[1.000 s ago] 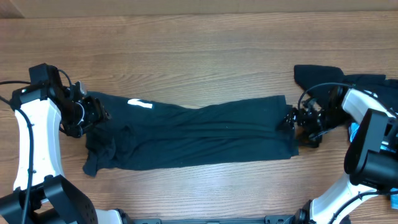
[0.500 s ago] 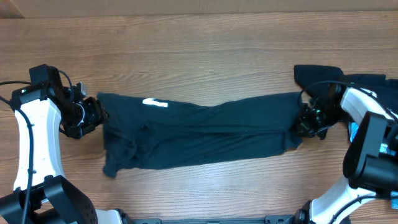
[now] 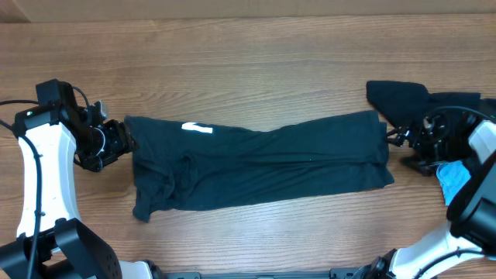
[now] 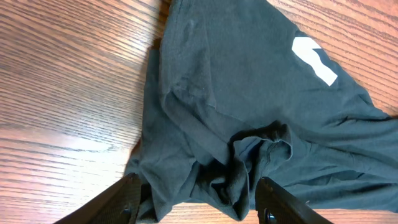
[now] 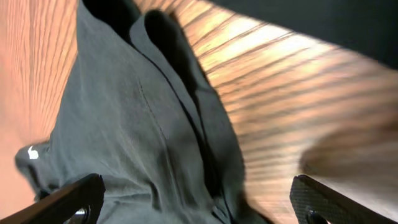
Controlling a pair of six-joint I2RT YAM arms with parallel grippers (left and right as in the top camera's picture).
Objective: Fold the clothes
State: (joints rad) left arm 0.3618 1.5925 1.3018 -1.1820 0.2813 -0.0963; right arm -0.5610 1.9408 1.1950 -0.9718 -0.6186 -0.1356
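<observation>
The T-shirt (image 3: 256,167) lies folded lengthwise into 1 long band. The left gripper (image 3: 124,144) and right gripper (image 3: 406,149) sit at its ends with fingers spread. Crosswise folds are judged outstanding.

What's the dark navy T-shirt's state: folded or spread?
Folded lengthwise: the dark navy fabric T-shirt lies as a long band, layers bunched at its left end.

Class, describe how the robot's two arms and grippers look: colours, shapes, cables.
The two arms match. The left arm and right arm have smooth white shells, black joints and thin black cables looping alongside. The left gripper and right gripper are black, with flat, blocky fingers. No markings are legible.
</observation>
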